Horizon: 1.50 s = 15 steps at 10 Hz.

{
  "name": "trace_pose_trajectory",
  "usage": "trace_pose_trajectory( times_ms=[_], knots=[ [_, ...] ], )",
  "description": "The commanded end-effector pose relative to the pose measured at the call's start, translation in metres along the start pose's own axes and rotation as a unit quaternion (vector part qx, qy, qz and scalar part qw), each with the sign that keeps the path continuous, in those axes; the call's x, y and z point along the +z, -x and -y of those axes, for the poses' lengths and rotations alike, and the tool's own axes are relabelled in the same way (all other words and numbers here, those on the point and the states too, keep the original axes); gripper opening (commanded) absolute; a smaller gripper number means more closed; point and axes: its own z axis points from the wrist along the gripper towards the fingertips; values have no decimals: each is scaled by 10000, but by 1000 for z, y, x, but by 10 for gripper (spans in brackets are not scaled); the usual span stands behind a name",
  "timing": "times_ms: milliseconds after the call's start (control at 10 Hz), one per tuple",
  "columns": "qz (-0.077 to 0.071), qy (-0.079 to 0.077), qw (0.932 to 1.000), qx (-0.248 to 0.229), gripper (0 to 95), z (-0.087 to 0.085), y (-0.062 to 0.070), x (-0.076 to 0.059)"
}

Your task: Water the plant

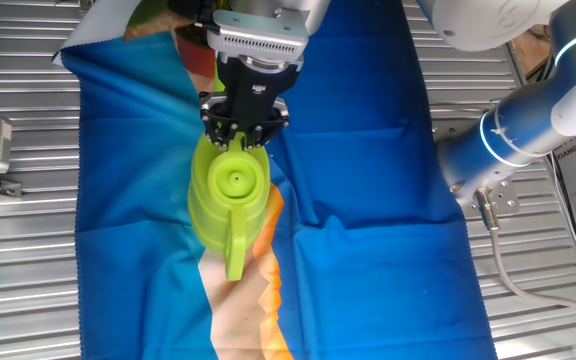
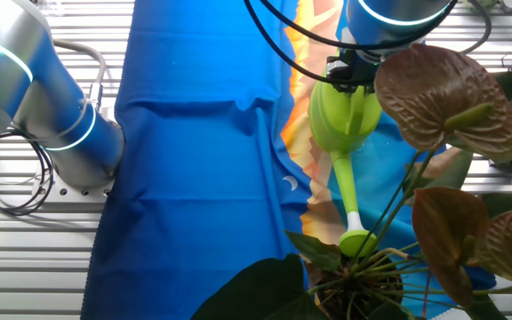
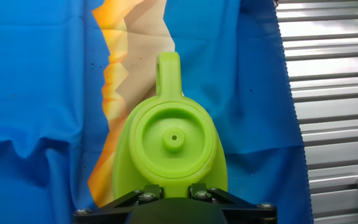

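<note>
From my hand view, the black fingers (image 3: pixel 145 196) sit right at the bottom edge, clamped against the front of the lime-green watering can (image 3: pixel 169 152). The can's round lid with its little center knob faces the camera, and the handle runs away from me over the blue cloth (image 3: pixel 36 81), which has an orange and beige patch.

In one fixed view the gripper (image 1: pixel 241 132) comes straight down on the can (image 1: pixel 230 195), jaws closed on its front end, handle aimed toward the near edge of the cloth (image 1: pixel 368 200). The ribbed metal table (image 1: pixel 18 260) shows on both sides.

In the other fixed view the can (image 2: pixel 345 124) hangs tilted, spout slanting down, its white-collared tip just above the base of the plant (image 2: pixel 363 276). The plant sits at the bottom right of that view, with big reddish-brown leaves and dark green ones down low. The gripper (image 2: pixel 349 71) is partly hidden up top.
</note>
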Motion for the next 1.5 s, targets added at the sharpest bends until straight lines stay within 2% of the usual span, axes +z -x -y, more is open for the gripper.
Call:
trace_pose_trajectory(
  times_ms=[100,1000,1500],
  knots=[
    [-2,18,10000,-16,0,1,2,-1],
    [-17,24,10000,-6,0,4,7,-1],
    [99,3,10000,7,0,4,7,-1]
  ],
)
